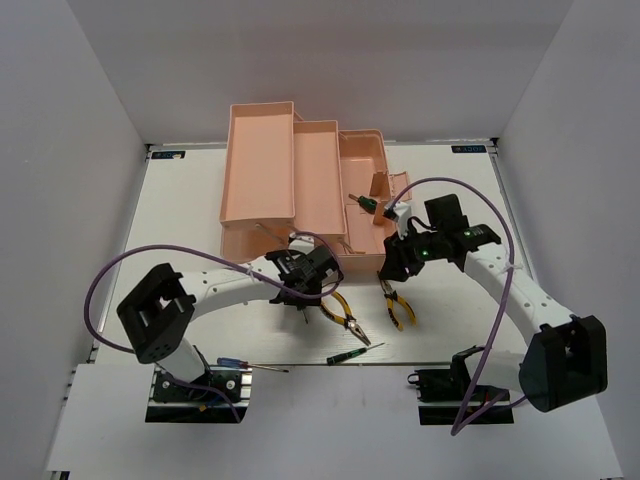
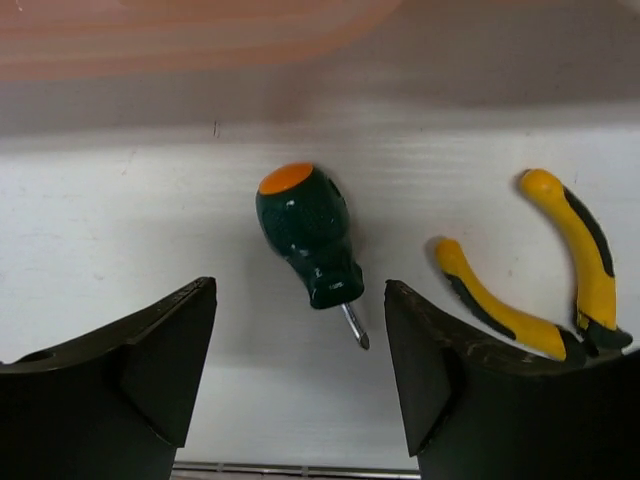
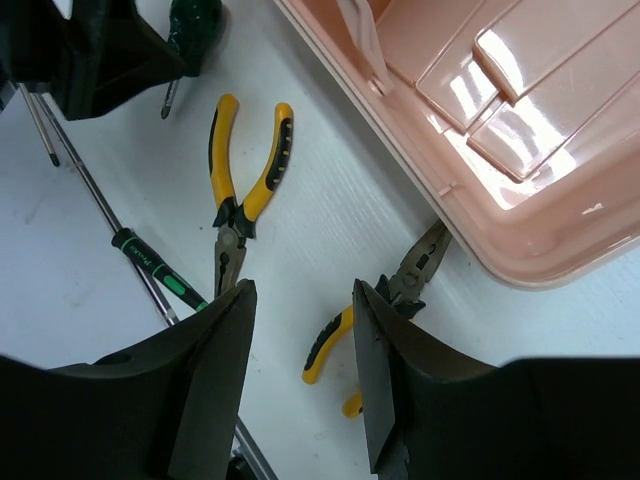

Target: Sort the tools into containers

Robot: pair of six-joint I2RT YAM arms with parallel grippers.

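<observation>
White walls ringed the white table [image 1: 180,200], where a salmon-pink translucent plastic toolbox [image 1: 262,165] stood unfolded at the far side. The left gripper [image 2: 298,305] hung open, its jaws either side of a stubby green-handled screwdriver [image 2: 308,232] lying untouched on the table. The right gripper [image 3: 300,300] gaped empty near yellow-black-handled pliers [image 3: 322,350], whose nose lay at the toolbox's edge.

Salmon-pink toolbox [image 1: 262,160] stands unfolded at the desk's far edge, a stubby green screwdriver [image 1: 366,203] inside. Second stubby screwdriver [image 2: 310,240], left pliers [image 1: 343,312] and right pliers [image 1: 396,303] lie before it. Slim screwdriver [image 1: 348,354] and long blue-red screwdriver [image 1: 245,367] lie by the near edge.
</observation>
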